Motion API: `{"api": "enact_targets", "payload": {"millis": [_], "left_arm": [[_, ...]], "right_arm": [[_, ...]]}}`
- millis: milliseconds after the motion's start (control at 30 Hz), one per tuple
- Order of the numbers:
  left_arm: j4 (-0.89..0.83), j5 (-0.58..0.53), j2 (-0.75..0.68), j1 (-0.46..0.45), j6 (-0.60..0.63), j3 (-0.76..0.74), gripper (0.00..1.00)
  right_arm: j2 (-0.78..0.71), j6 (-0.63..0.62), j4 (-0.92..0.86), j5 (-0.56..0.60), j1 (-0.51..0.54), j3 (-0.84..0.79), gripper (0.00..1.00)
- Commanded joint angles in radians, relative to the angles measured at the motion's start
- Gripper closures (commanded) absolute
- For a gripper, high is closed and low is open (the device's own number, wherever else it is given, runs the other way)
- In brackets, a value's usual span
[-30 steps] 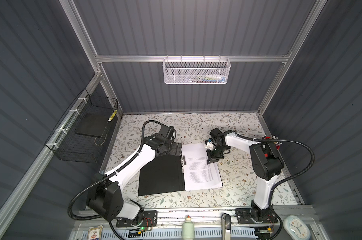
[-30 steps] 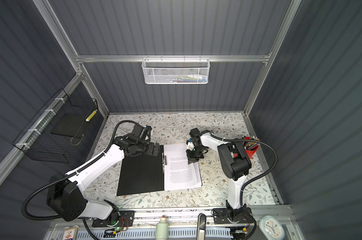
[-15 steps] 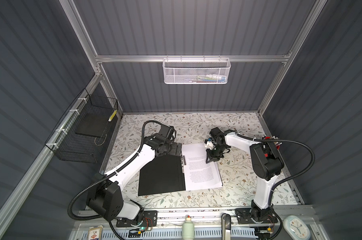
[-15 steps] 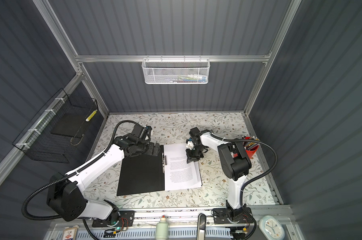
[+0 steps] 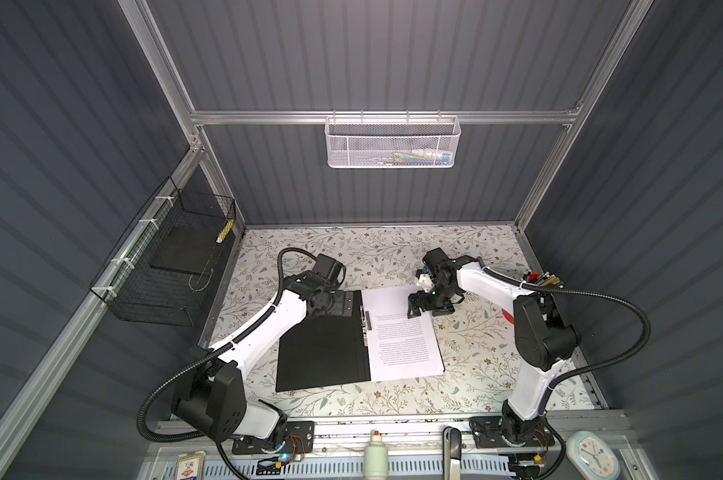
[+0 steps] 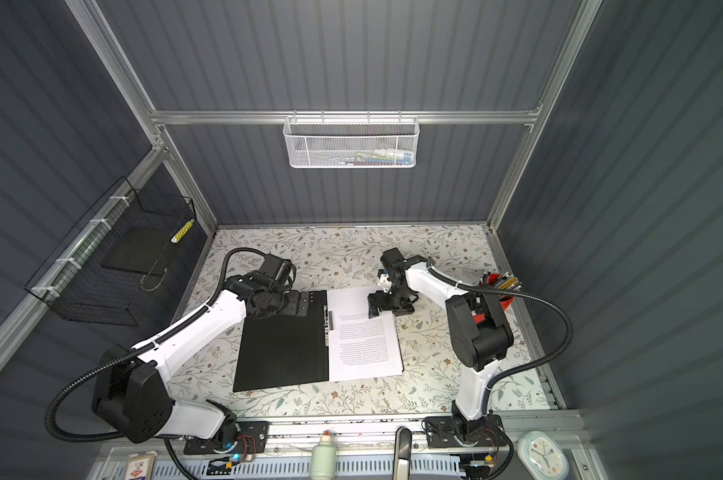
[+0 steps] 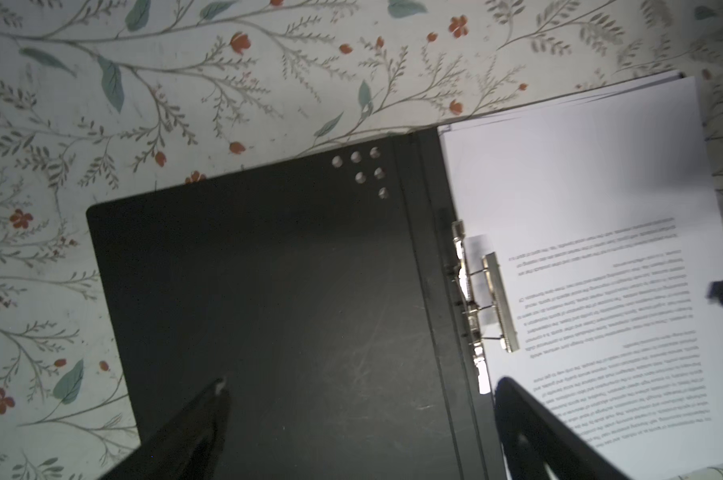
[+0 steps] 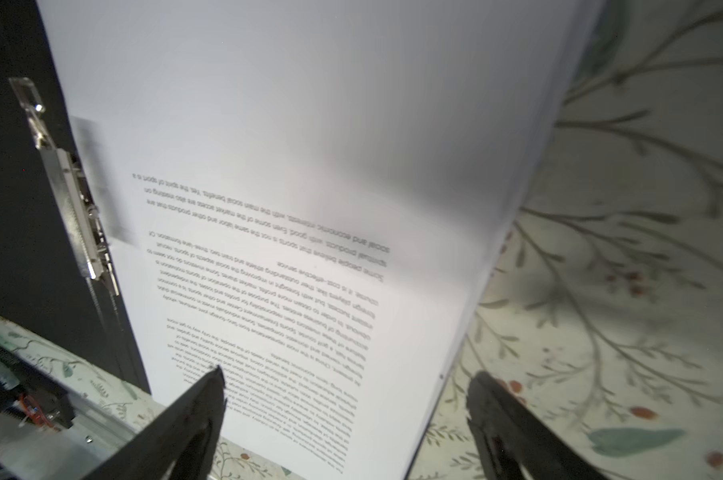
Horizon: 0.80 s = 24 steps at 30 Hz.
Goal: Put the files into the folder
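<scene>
Right tool point(image 8: 347, 376) is open wide and holds nothing. One of its fingers point(image 8: 185, 424) is over the files point(image 8: 310, 145) and the other is over the table point(image 8: 621, 311), with the paper edge between them. Left tool point(image 7: 360, 382) is open wide too, well above the black inside of the open folder point(image 7: 268, 291). The files lie flat right beside that black half, near the metal clip point(image 7: 482, 299) in front of this tool.
</scene>
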Motion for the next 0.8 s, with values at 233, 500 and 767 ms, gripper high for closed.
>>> {"api": "enact_targets", "payload": {"millis": [233,500,767], "left_arm": [[0.01,0.242,0.003,0.161,-0.131,-0.188,0.35],[0.057,0.302,0.068,0.168,-0.16,-0.226,0.9],[0.146,0.371,0.149,0.165,-0.191,-0.277,1.0]], "right_arm": [[-0.011,0.068,0.103,-0.136,0.074,0.105,0.02],[0.197,0.09,0.155,-0.24,0.204,0.299,0.02],[0.284,0.088,0.15,-0.262,0.212,0.367,0.05]]}}
